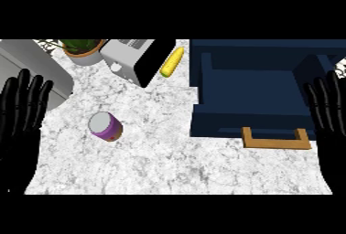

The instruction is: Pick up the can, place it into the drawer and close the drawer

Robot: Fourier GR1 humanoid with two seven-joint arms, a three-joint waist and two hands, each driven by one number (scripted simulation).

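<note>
A: Left to right: black left hand [24,105], fingers straight and apart; small purple, silver-topped metal can [105,126] on the white marble table [169,164].

B: Probably light, stiff, slick; take its sides. Then the open navy drawer [250,100]; right hand [327,109] likewise spread.

One each: can [105,126], drawer [223,123], corncob [172,62], toaster [123,58], plant [81,45]

The robot's left hand [19,123] rests open at the left edge, fingers straight, pointing far; its right hand [328,119], partly cropped, appears likewise open at the right.
</note>
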